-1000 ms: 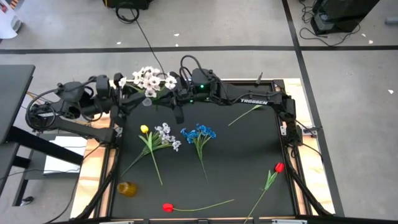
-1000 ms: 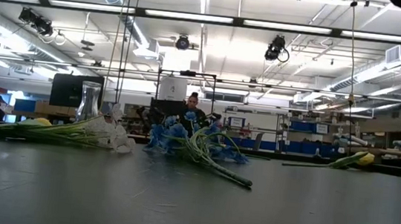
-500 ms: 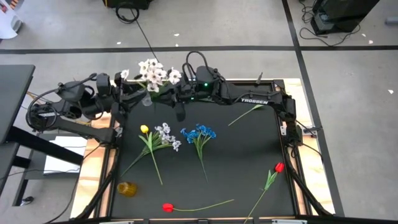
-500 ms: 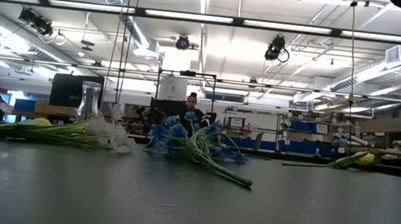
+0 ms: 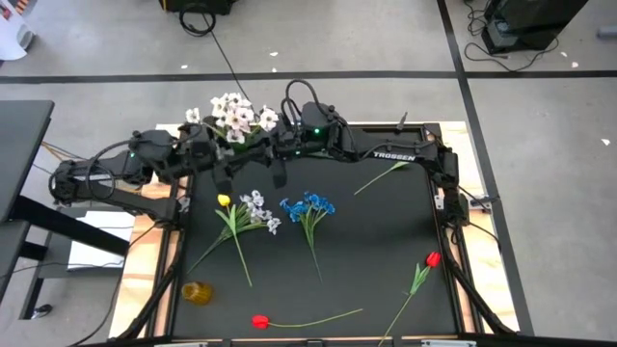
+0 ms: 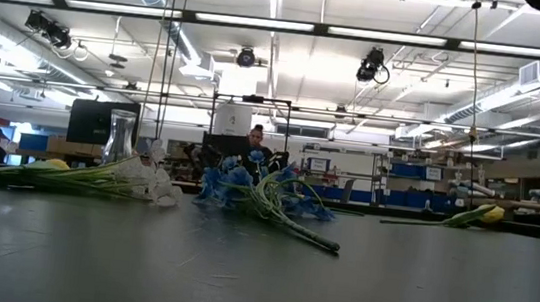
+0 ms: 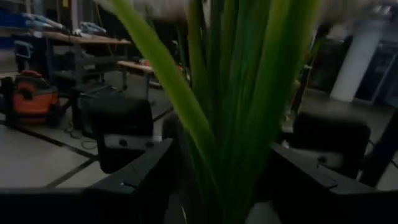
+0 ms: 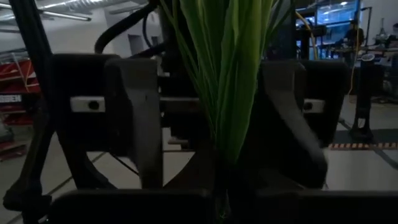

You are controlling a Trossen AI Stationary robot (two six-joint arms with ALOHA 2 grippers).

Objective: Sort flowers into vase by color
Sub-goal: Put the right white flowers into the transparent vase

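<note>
A bunch of white blossoms (image 5: 231,116) on green stalks stands over the table's far edge, between my two grippers. My right gripper (image 5: 279,160) comes from the right and is shut on the stalks. My left gripper (image 5: 224,162) comes from the left and is open. Its fingers (image 8: 134,118) stand on either side of the stalks (image 7: 230,124), and I cannot tell whether they touch. On the mat lie a yellow tulip (image 5: 224,200), a white cluster (image 5: 258,208), a blue cluster (image 5: 308,204) and two red tulips (image 5: 258,321) (image 5: 432,258). A clear glass vase (image 6: 119,137) stands far left. My right gripper holds the white bunch by the lower end of its green stalks (image 8: 225,155), several stalks together between its two fingers. The stalks rise from the fingers and fan out, with the blossoms on top. The bunch is clear of the mat.
A small amber cup (image 5: 196,292) stands near the mat's near left corner. A loose green stalk (image 5: 381,176) lies at the far right, below the right arm. The wooden frame (image 5: 461,173) borders the black mat. A person shows in the room beyond (image 6: 256,138).
My left gripper has gone toward the table's right edge, up to the white bunch, and now has its fingers around the stalks. The white bunch in my right gripper has shifted a little toward the far edge.
</note>
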